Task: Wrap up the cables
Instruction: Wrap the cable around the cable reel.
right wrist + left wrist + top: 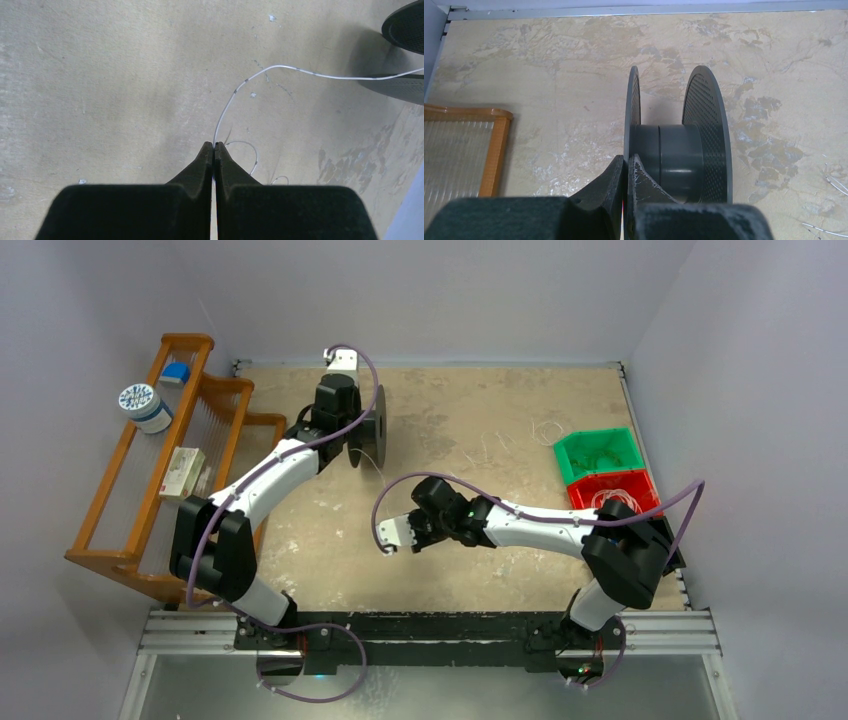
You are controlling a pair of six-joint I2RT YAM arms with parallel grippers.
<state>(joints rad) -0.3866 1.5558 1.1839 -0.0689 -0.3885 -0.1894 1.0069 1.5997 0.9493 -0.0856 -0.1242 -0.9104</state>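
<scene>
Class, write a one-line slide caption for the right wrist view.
Right pincer shut on a thin white cable that arcs over the table toward the dark spool.

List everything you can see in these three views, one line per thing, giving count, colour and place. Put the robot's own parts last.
spool: one, dark grey, upright at the table's far left
held cable: one, whitish, running from the right gripper towards the spool
loose cables: a few, whitish, on the table near the green bin
green bin: one, far right
red bin: one, just in front of the green bin
wooden rack: one, orange-brown, left edge
round container: one, white and blue, on the rack
pale box: one, on the rack
table: one, mottled beige
left gripper: black, shut on the spool's flange
right gripper: black, shut on the held cable
</scene>
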